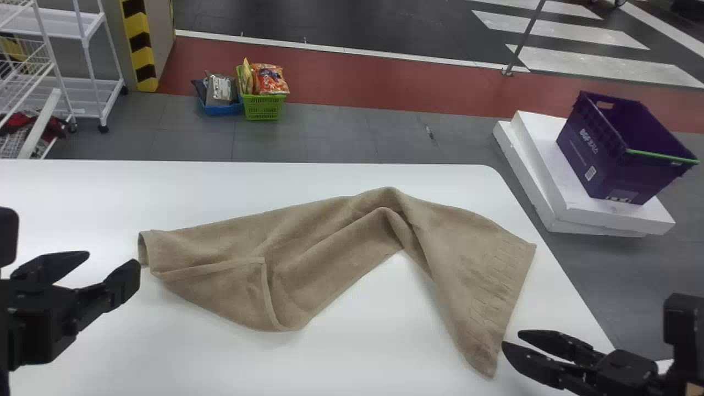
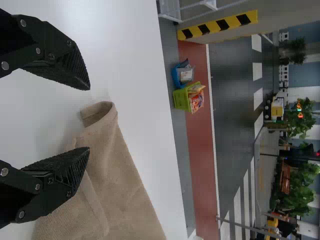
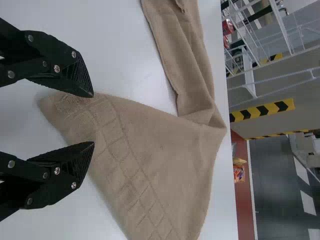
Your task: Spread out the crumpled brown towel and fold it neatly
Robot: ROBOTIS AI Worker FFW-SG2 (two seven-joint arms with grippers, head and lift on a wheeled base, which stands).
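The left gripper point(image 1: 114, 261) sits at the head view's left side and the right gripper point(image 1: 511, 339) at its lower right, both pointing inward, fingers parted.

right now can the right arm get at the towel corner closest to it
Probably yes: the open right gripper hangs close by that towel corner, and nothing lies on top of the cloth there to block the way.
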